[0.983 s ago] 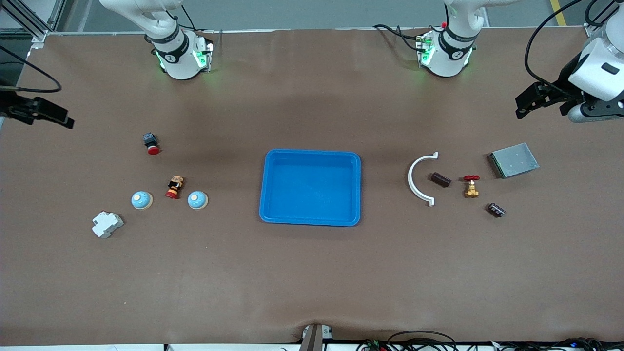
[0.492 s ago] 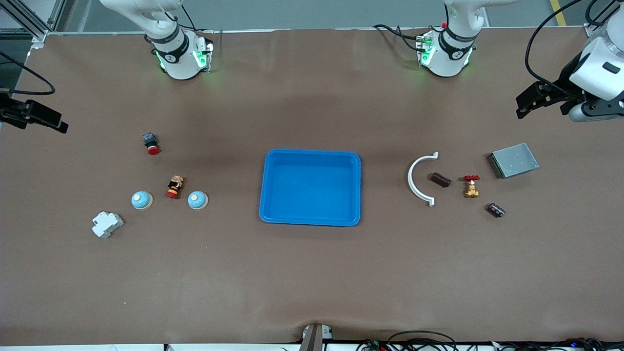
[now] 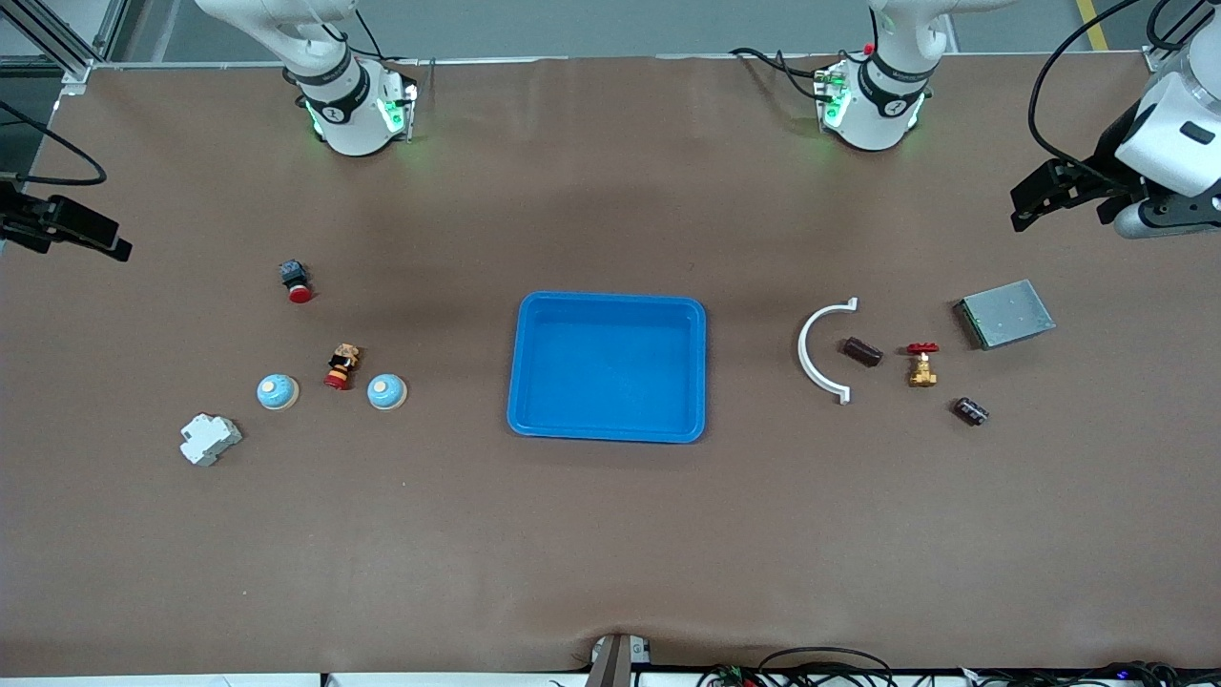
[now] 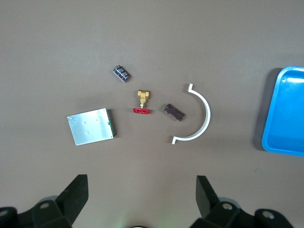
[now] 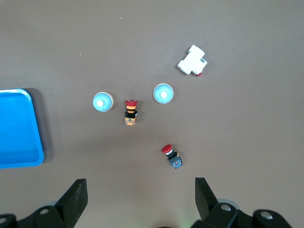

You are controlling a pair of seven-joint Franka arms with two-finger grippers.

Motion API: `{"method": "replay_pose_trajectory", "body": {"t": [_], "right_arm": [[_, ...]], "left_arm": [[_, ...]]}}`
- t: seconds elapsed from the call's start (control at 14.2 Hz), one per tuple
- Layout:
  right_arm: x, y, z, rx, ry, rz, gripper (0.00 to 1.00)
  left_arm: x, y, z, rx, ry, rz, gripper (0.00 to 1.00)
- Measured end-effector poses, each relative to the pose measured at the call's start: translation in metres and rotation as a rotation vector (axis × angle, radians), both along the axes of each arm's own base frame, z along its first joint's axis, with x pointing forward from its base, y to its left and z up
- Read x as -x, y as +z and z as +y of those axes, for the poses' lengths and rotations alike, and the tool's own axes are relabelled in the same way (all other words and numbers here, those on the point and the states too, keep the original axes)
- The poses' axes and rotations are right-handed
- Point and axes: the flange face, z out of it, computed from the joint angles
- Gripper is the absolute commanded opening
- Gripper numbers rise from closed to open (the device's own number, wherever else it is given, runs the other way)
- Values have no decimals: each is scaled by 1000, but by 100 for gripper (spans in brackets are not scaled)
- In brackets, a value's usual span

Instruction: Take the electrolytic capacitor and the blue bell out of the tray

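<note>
Two pale blue dome bells (image 3: 278, 391) (image 3: 386, 391) sit on the table toward the right arm's end, a small figurine (image 3: 341, 367) between them. In the right wrist view the bells (image 5: 103, 102) (image 5: 163, 93) lie well below my right gripper (image 5: 141, 190), which is open and empty. That right gripper (image 3: 105, 239) hangs over the table's edge. A small black capacitor (image 3: 971, 411) (image 4: 121, 73) lies toward the left arm's end. My left gripper (image 3: 1028, 205) (image 4: 141, 190) is open and empty, high over that end.
A blue tray (image 3: 610, 298) sits mid-table. Near the capacitor lie a brass valve (image 3: 921, 367), a dark brown block (image 3: 861, 351), a white curved clip (image 3: 816, 353) and a grey metal box (image 3: 1004, 313). A red push button (image 3: 297, 281) and white breaker (image 3: 209, 439) lie near the bells.
My right gripper has drifted slightly outward toward its end of the table. The left gripper and all objects have stayed put.
</note>
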Motion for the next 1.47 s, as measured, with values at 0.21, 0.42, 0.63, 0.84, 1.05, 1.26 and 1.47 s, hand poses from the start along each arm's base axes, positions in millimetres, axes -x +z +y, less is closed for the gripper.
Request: {"method": "replay_pose_trajectory", "body": {"t": [0.21, 0.42, 0.63, 0.84, 1.05, 1.26, 1.47], "right_arm": [[0, 0, -1, 0, -1, 1, 100], [0, -1, 1, 0, 1, 1, 100], [-1, -1, 2, 0, 4, 2, 100], [-1, -1, 3, 0, 6, 2, 100], [-1, -1, 5, 0, 9, 2, 100], [-1, -1, 7, 0, 13, 2, 100], [-1, -1, 7, 0, 13, 2, 100]], "left_arm": [[0, 0, 0, 0, 0, 0, 100], [1, 1, 0, 0, 0, -1, 100], [1, 1, 0, 0, 0, -1, 100], [2, 2, 0, -1, 0, -1, 100], [2, 3, 0, -1, 0, -2, 100], [3, 4, -1, -1, 0, -5, 100], [6, 9, -4, -2, -4, -14, 100]]}}
